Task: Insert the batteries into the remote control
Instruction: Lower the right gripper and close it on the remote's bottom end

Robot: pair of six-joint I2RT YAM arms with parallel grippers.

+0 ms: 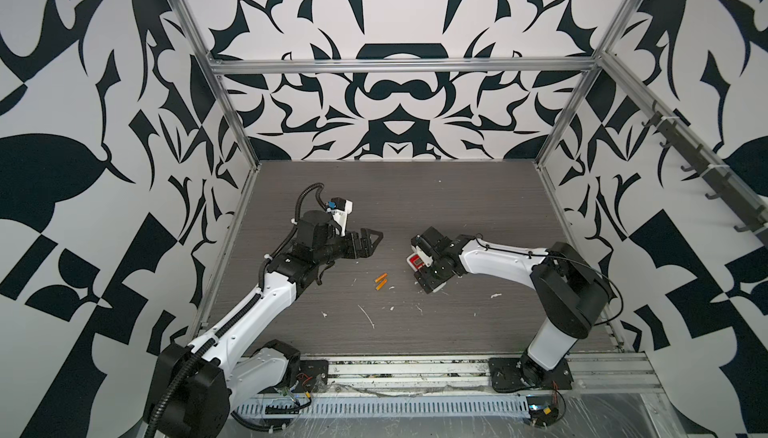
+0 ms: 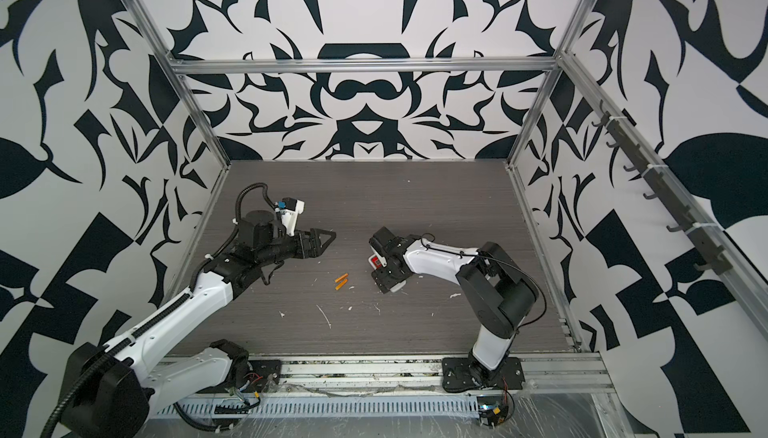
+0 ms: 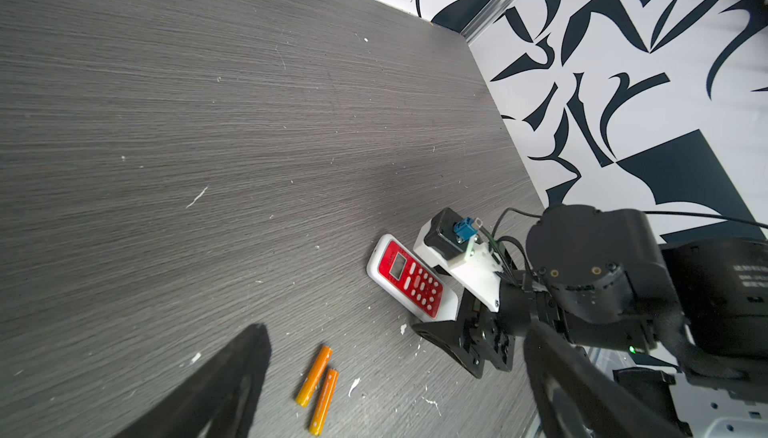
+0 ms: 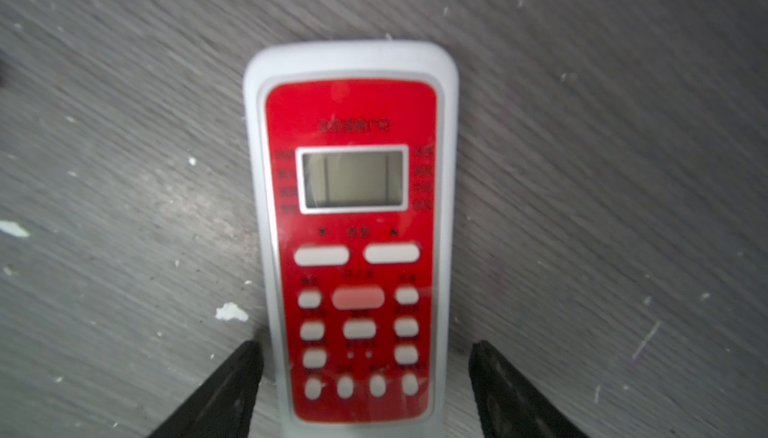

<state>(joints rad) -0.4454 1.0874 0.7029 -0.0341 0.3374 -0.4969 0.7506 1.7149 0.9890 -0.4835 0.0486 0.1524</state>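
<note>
In both top views one remote control (image 1: pixel 414 263) lies on the grey surface (image 1: pixel 415 207), mostly hidden under the right tool (image 1: pixel 420 259), so only a red corner shows; two batteries (image 1: pixel 381 281) lie side by side between the arms, apart from the left tool (image 1: pixel 371 241), which hangs wide open and empty above the surface; the left wrist view shows the remote control (image 3: pixel 409 278) nearly whole, face up, beside the right tool (image 3: pixel 457 344), with the two batteries (image 3: pixel 318 388) nearly parallel nearby; the right wrist view alone shows the right tool's fingers (image 4: pixel 232 390) astride the remote control (image 4: pixel 353 232), gaps on both sides, gripping nothing; no batteries appear there.
</note>
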